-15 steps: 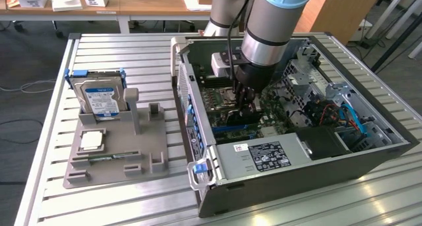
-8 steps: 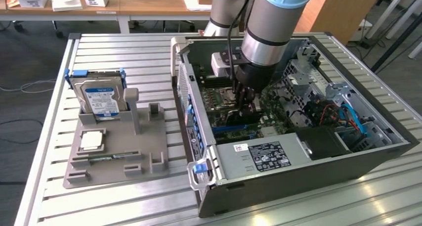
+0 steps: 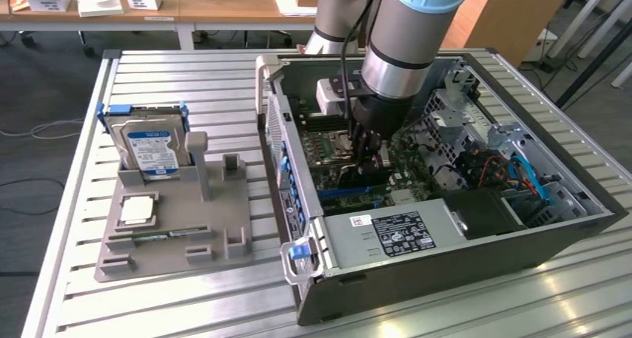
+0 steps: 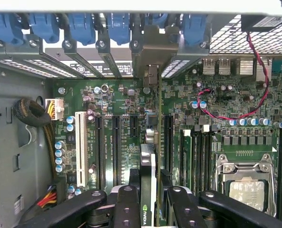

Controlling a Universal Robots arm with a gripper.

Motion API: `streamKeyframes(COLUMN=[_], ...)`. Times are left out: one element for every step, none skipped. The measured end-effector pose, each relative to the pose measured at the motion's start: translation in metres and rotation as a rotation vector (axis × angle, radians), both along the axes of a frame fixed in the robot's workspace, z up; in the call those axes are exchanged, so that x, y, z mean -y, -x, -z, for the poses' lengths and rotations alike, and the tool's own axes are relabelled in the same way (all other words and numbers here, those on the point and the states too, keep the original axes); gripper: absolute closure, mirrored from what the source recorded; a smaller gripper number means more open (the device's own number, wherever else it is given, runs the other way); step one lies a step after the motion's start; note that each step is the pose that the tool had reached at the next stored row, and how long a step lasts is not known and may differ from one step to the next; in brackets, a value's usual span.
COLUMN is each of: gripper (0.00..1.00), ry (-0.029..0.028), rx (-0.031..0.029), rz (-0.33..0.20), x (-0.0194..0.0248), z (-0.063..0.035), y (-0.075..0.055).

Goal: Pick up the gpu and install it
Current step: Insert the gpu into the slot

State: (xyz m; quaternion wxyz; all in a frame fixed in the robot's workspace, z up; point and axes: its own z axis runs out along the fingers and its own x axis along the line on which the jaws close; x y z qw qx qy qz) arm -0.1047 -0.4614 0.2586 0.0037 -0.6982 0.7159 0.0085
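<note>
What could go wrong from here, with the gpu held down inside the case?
1. The tool grips the gpu edge-on among close-set slots; a slight offset might press it onto the motherboard beside its slot.
2. Its metal end sits near the blue latches; it could catch there.
3. The fingers hang low over the motherboard and might knock parts.

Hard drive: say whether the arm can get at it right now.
Probably not at once: the hard drive stands uncovered in its holder, but the end effector is down inside the case, shut on the gpu.
</note>
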Motion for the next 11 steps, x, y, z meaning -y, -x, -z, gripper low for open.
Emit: streamKeyframes(gripper=[0.73, 0.73, 0.73, 0.73, 0.73, 0.73, 0.73, 0.73, 0.73, 0.73, 0.73], ry=[-0.0007, -0.0006, -0.0006, -0.0007, -0.0009, -0.0008, -0.0007, -0.0007, -0.0006, -0.0006, -0.0008], rx=[-0.0001, -0.0001, -0.0001, 0.0, 0.0, 0.0, 0.0, 0.0, -0.0001, -0.0001, 0.0], rz=[0.0, 0.0, 0.0, 0.0, 0.0, 0.0, 0.0, 0.0, 0.0, 0.0, 0.0], x=[0.0, 0.0, 0.0, 0.0, 0.0, 0.0, 0.0, 0.0, 0.0, 0.0, 0.0], z=[0.0003, 0.0019, 0.002, 0.0021, 0.0023, 0.0023, 0.0022, 0.0022, 0.0022, 0.0023, 0.0027], y=[0.0, 0.0, 0.0, 0.0, 0.0, 0.0, 0.0, 0.0, 0.0, 0.0, 0.0])
